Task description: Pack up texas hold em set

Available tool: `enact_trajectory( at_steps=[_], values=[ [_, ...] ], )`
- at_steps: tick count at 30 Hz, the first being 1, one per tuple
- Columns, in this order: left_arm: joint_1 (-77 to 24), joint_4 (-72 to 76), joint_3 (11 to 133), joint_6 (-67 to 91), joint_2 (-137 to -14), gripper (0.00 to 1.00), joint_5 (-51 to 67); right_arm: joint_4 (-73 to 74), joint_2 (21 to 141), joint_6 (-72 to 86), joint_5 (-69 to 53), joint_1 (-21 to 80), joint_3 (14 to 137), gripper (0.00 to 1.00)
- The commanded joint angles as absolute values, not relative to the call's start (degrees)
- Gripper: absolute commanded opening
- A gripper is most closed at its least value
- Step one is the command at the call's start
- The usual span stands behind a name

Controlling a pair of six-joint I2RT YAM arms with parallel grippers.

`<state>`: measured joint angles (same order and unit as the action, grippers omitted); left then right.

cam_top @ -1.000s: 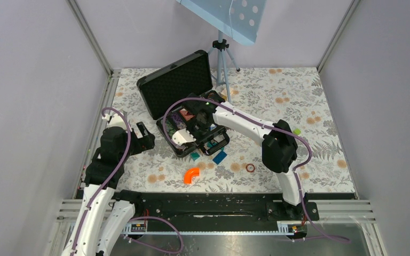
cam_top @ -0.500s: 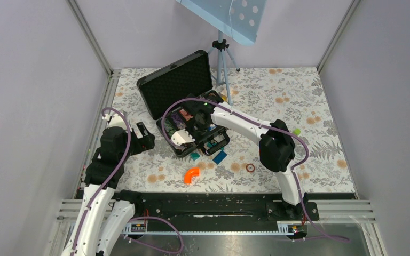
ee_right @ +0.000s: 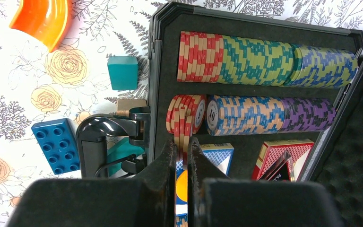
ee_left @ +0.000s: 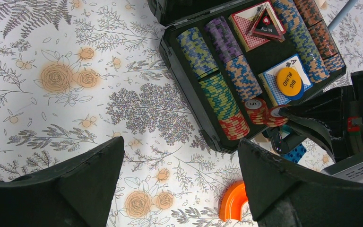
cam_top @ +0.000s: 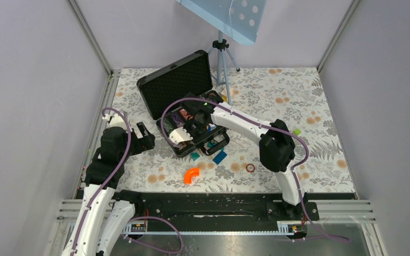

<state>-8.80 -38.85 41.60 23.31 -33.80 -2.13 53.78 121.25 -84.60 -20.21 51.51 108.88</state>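
The texas hold em set (ee_left: pixel 194 101) lies open at the desk's (cam_top: pixel 299 96) ten o'clock, with chip rows (ee_left: pixel 217 75) and both decks (ee_left: pixel 250 28) seated. A loose chip (cam_top: pixel 250 167) at its four o'clock and closing the lid (cam_top: pixel 176 85) seem left. Left fingers (ee_left: pixel 108 156) gape empty. Right fingers (ee_right: pixel 170 153) are pinched shut at the red stack (ee_right: pixel 186 116); any chip between them is unclear.

chips (ee_right: pixel 260 56) in briefcase (cam_top: pixel 176 85), blocks (ee_right: pixel 56 142) just before it

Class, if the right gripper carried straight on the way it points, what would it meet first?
Probably the short red-and-white chip stack in the case, just beyond the right gripper; depth unclear.
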Motion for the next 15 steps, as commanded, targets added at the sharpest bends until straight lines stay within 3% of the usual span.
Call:
enact_trajectory(
  at_steps=[1,15],
  values=[
    [-8.46,-35.42,41.58,22.33,-33.57,0.89,-2.2,53.43,121.84,-84.16,-19.47,52.12,109.24,0.0],
    [-8.5,-35.42,41.49,22.32,-33.57,0.9,-1.93,53.31,116.15,-83.06,-21.0,52.29,104.46,0.0]
  ],
)
